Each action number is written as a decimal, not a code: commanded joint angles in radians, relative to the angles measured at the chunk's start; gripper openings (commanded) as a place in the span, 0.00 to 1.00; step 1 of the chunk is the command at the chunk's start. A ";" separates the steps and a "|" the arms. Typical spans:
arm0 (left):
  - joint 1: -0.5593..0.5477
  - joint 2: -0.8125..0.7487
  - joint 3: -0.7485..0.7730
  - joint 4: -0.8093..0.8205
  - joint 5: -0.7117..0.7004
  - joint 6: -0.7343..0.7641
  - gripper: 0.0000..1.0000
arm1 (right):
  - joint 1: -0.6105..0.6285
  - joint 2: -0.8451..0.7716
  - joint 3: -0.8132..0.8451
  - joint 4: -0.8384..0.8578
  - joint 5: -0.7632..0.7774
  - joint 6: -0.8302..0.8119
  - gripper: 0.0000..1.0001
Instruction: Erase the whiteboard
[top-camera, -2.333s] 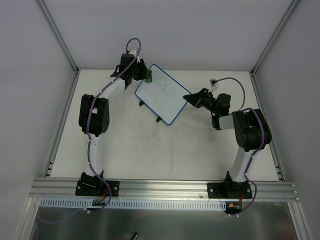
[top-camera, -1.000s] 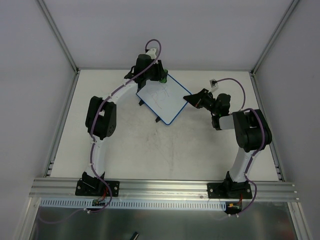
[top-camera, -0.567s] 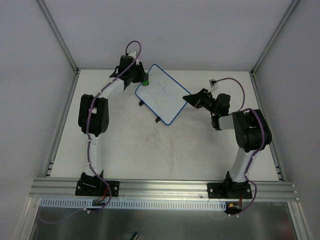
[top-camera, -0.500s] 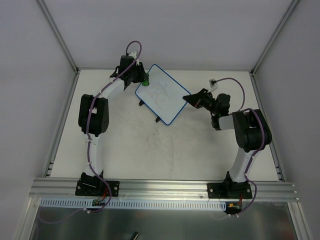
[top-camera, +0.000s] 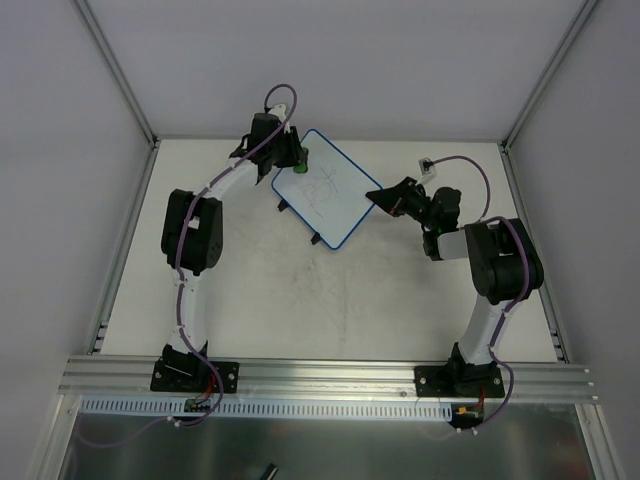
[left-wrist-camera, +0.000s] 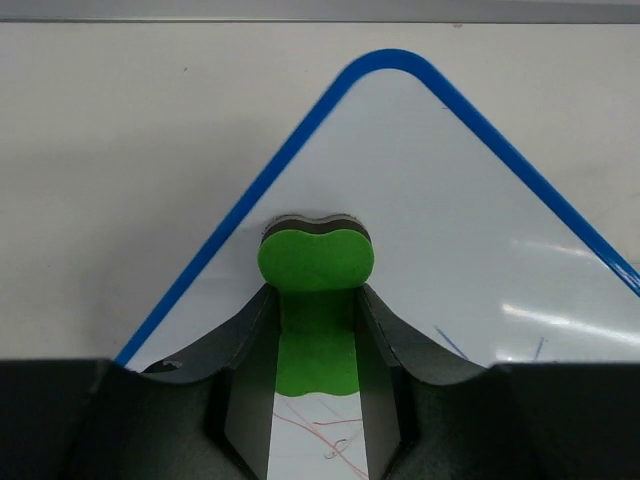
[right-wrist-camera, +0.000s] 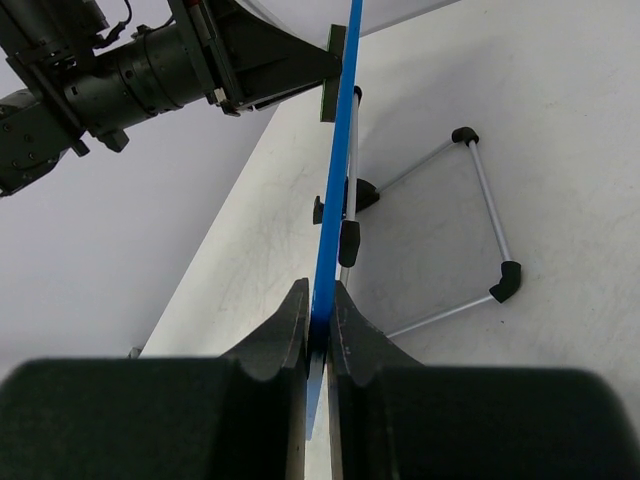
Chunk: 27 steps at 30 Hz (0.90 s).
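Left gripper (left-wrist-camera: 315, 300) is clamped on a green eraser (left-wrist-camera: 316, 262), one finger (left-wrist-camera: 245, 350) on each side of its narrow waist. The eraser's dark underside touches the whiteboard (left-wrist-camera: 480, 250) just inside the blue rim (left-wrist-camera: 240, 220), near a rounded corner. Right gripper (right-wrist-camera: 320, 300) has its jaws drawn narrow, pinching the rim on the opposite side; its wrist camera sees the board edge-on as a thin blue line.

From above, the board lies turned on the diagonal at the far middle of the table (top-camera: 300, 300), between the two grippers. Thin dark scribbles (top-camera: 325, 185) cross its middle. The left wrist view shows red lines (left-wrist-camera: 320, 430) between the fingers and short blue strokes (left-wrist-camera: 450, 345) off to the right.

A wire stand (right-wrist-camera: 480, 190) with black end caps shows at the board's back, resting on the table. How far the board tilts off the surface I cannot tell.

Faint grey scuffs mark the table nearer the bases. A purple cable (top-camera: 180, 290) runs along the left arm.
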<state>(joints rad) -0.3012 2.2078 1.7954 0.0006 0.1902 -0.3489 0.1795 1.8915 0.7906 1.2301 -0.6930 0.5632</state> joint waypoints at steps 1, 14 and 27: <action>-0.098 -0.031 -0.031 0.039 0.022 0.050 0.00 | 0.023 -0.046 0.006 0.111 -0.076 -0.054 0.00; -0.230 -0.100 -0.132 0.096 0.026 0.159 0.00 | 0.023 -0.046 0.006 0.115 -0.074 -0.051 0.00; -0.227 -0.129 -0.185 0.099 -0.142 0.171 0.00 | 0.021 -0.042 0.006 0.124 -0.076 -0.043 0.00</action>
<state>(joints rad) -0.5117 2.0850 1.6402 0.1551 0.1226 -0.2142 0.1764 1.8915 0.7898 1.2160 -0.6884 0.5682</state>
